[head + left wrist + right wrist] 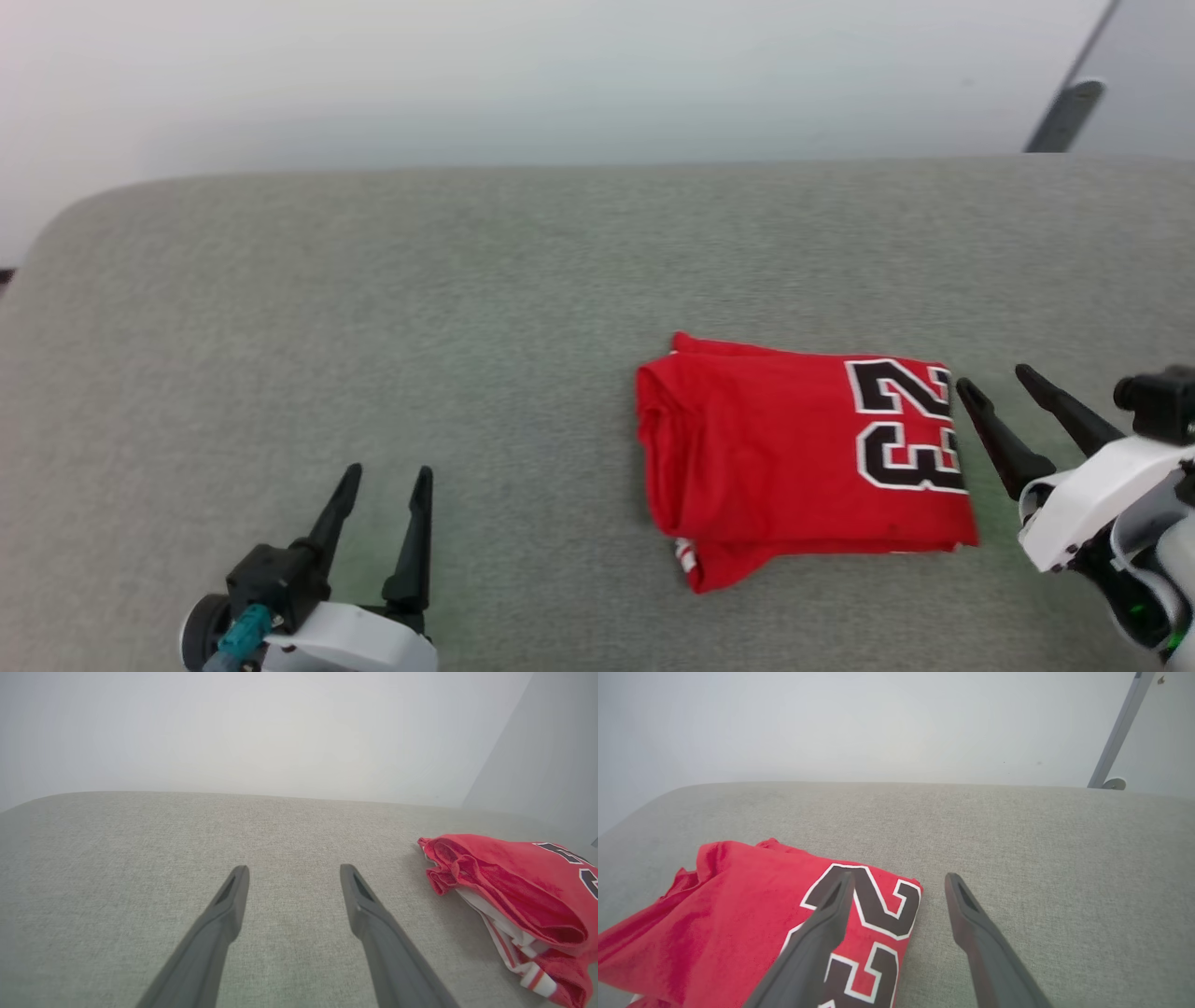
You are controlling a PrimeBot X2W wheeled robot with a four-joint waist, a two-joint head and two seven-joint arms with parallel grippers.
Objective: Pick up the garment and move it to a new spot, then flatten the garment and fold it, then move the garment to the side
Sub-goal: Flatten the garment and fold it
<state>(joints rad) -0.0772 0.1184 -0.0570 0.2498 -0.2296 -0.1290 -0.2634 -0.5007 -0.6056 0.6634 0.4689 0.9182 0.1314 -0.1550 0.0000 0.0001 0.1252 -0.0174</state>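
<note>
Right gripper [991, 377] splayed wide, empty, just right of folded red jersey [803, 457] (left gripper [388, 470] spread too, near left). Fold apparently done; next: regrasp, shift aside.

Head overhead; wrists low; garment [803, 457] common

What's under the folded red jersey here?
The jersey rests on the grey fabric surface. White-and-red striped trim peeks from beneath its red top layer at the near left corner. The other folded layers and the surface directly below are covered.

White wrists [1083, 495], black tapered fingers [995, 431] (teal plug [245, 630])
</note>
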